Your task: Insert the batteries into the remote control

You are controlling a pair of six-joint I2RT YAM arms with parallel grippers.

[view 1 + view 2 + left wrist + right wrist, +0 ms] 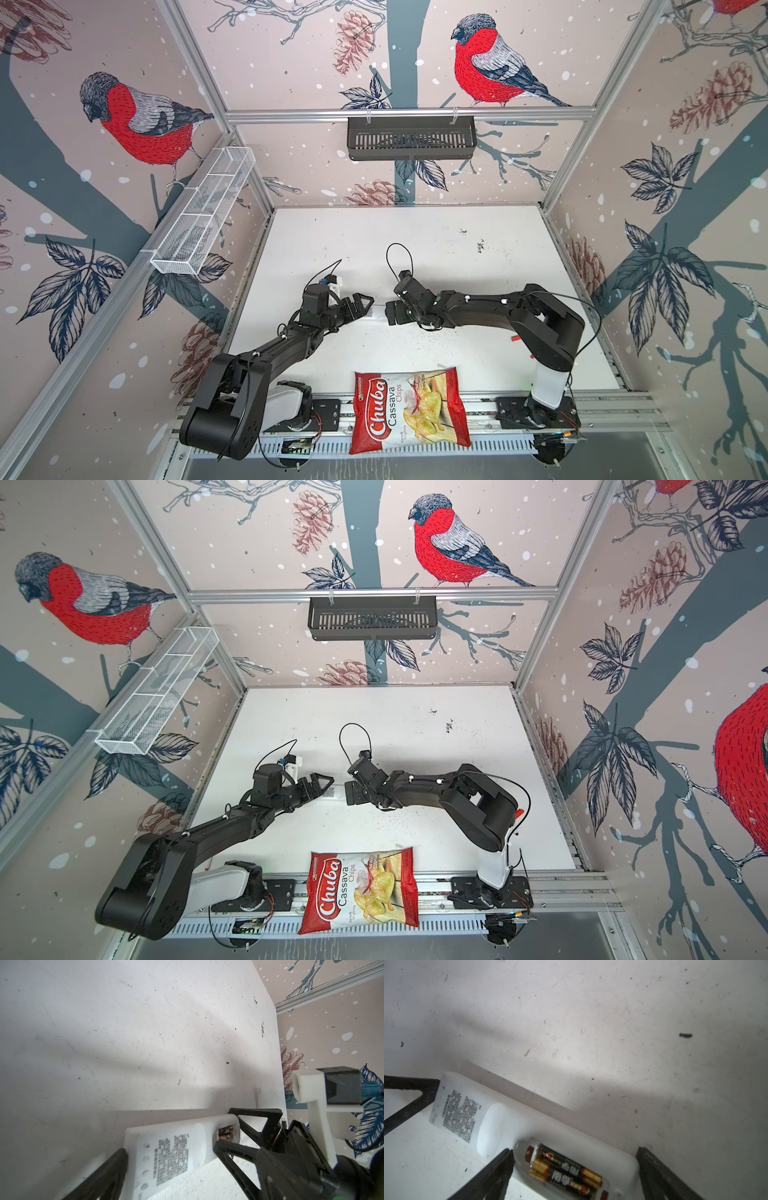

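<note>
Both batteries (566,1169) are already sitting in the uncovered compartment (520,1150) of the remote control (500,1124), which is lying back-up on the table (415,249) between the left gripper (365,306) and right gripper (390,314), both standing wide apart and probably not squeezing it, so closing it up is looking like the only bit left.

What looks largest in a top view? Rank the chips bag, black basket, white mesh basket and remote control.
1. chips bag
2. black basket and white mesh basket: look alike, left unranked
3. remote control: smallest, only partly showing
</note>
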